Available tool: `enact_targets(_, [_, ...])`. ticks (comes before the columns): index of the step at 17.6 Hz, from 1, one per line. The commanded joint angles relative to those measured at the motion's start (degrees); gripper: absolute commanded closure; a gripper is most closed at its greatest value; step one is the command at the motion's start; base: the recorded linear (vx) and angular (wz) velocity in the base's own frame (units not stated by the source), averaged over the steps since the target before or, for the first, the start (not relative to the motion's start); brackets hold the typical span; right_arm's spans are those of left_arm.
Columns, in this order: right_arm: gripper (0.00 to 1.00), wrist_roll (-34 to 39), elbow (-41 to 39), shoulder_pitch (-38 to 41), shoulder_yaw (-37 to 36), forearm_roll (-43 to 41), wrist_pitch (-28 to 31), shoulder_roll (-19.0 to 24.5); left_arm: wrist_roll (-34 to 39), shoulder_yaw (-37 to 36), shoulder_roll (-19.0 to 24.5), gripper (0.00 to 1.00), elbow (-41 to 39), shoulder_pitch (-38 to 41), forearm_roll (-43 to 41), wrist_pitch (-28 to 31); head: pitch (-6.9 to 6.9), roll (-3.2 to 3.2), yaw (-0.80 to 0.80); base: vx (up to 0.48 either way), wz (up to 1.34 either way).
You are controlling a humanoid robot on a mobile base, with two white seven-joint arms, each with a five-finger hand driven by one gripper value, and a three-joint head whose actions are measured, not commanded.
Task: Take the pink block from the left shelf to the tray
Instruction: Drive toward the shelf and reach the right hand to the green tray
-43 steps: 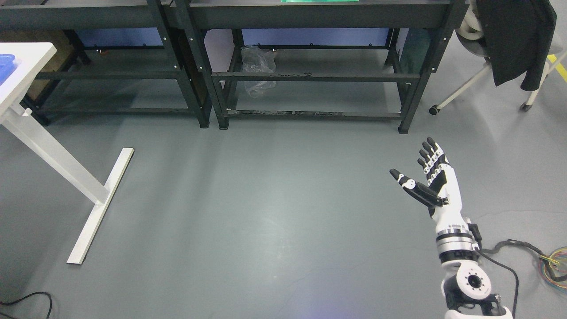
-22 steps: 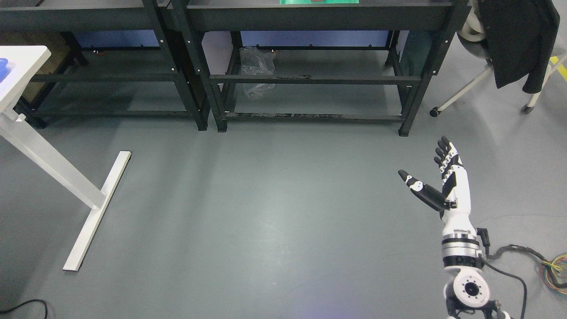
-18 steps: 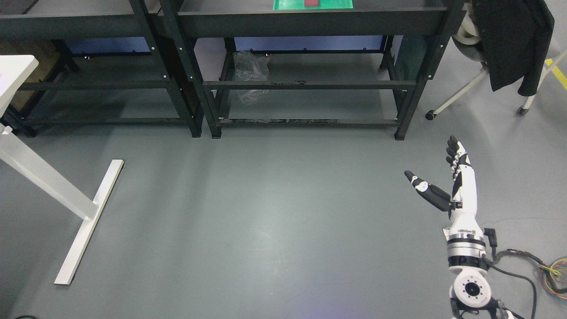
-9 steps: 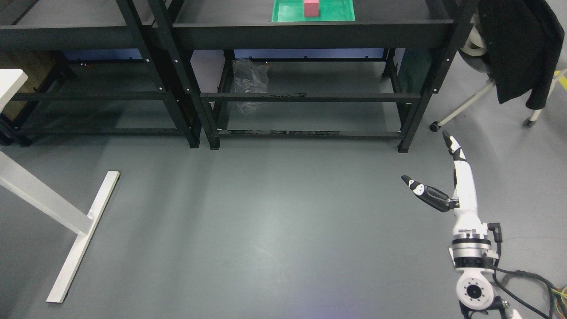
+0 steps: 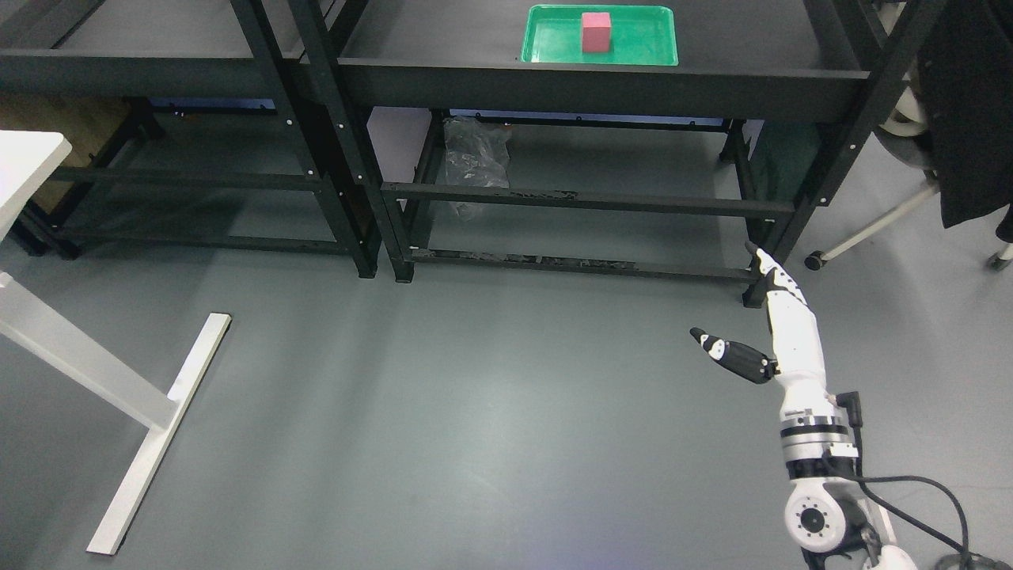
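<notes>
2 black shelf units (image 5: 586,79) are filling the 12 o'clock band; the robot is likely standing off to take in the whole top deck. White desk (image 5: 24,170) is sitting at 9 o'clock, leg on the grey floor (image 5: 475,412). Green tray (image 5: 599,36) is lying on the right unit's top deck at 12 o'clock. Right hand (image 5: 760,332) is hanging over bare floor at 4 o'clock, fingers straight, thumb splayed wide, holding nothing, probably readied for a reach. Pink block (image 5: 596,32) is standing upright inside the tray, well apart from the hand.
</notes>
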Motion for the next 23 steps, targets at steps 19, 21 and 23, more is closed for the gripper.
enact_targets(19, [0.01, -6.7, -0.2, -1.3, 3.1, 33.1, 0.2, 2.9, 0.0, 0.0, 1.0, 0.00, -1.0, -1.7, 0.0, 0.0, 0.00, 0.00, 0.00, 0.245, 0.07])
enact_targets(21, [0.01, -6.7, -0.2, -1.4, 3.1, 32.9, 0.2, 2.9, 0.0, 0.0, 1.0, 0.00, -1.0, -1.7, 0.0, 0.0, 0.00, 0.00, 0.00, 0.275, 0.00])
enact_targets(23, [0.01, -6.7, -0.2, -1.4, 3.0, 32.9, 0.2, 2.9, 0.0, 0.0, 1.0, 0.00, -1.0, -1.7, 0.0, 0.0, 0.00, 0.00, 0.00, 0.314, -0.02])
